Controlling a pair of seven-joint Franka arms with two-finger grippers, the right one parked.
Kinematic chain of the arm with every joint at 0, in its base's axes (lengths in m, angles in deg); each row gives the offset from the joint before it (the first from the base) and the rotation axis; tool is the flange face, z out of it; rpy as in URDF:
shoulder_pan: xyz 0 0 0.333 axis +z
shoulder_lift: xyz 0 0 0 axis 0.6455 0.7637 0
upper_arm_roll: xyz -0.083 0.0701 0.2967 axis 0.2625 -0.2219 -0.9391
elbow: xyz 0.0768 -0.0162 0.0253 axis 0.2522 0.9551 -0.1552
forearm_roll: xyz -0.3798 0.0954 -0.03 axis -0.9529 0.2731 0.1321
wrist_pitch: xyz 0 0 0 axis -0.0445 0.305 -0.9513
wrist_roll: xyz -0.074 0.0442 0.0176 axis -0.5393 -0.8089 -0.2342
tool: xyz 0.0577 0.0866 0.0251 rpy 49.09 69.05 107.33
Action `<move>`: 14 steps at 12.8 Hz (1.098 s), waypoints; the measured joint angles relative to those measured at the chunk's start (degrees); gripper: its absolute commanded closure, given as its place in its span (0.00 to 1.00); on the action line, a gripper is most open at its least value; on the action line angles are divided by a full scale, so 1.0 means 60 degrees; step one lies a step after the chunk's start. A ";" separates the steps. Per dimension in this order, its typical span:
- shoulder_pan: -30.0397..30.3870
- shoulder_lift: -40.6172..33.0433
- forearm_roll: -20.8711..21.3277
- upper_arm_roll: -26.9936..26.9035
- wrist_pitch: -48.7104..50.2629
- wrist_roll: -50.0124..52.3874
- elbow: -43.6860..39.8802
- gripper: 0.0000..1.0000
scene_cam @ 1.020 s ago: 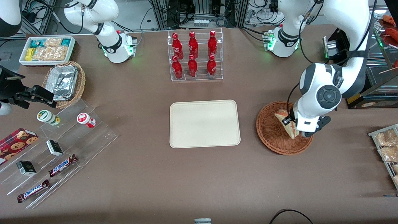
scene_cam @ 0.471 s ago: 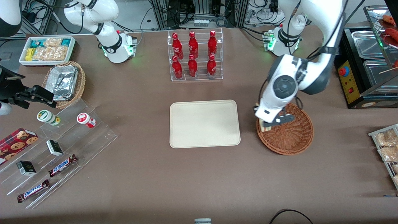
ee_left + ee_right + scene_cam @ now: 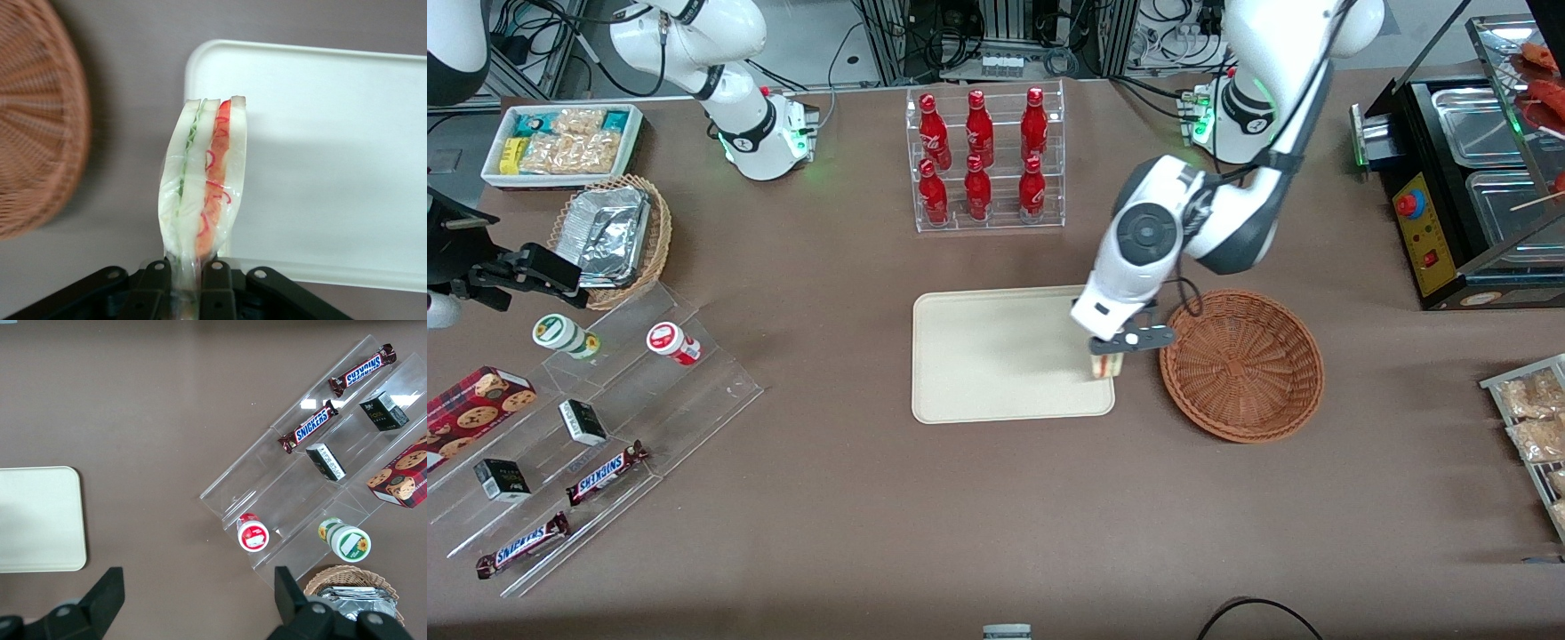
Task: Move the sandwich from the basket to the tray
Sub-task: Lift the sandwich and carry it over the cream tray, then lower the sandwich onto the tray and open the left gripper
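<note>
Sandwich (image 3: pixel 203 180) is hanging cut-edge down, pinched at its wrapped end by the gripper (image 3: pixel 1110 348) — jaws closed tight on it. It is hovering over the tray (image 3: pixel 996 356) edge at three o'clock, just beside the basket (image 3: pixel 1240 364), probably so it lands flat inside the rim.

Brown table (image 3: pixel 854 498) carries tray (image 3: pixel 996 356), basket (image 3: pixel 1241 364), bottle rack (image 3: pixel 987 160).

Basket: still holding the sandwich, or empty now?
Empty. The basket shows only bare wicker; the sandwich hangs clamped in the gripper over the tray edge nearest the basket.
</note>
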 measured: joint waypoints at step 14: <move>-0.1886 0.3284 0.0693 -0.0023 0.0269 0.3643 -0.3612 0.92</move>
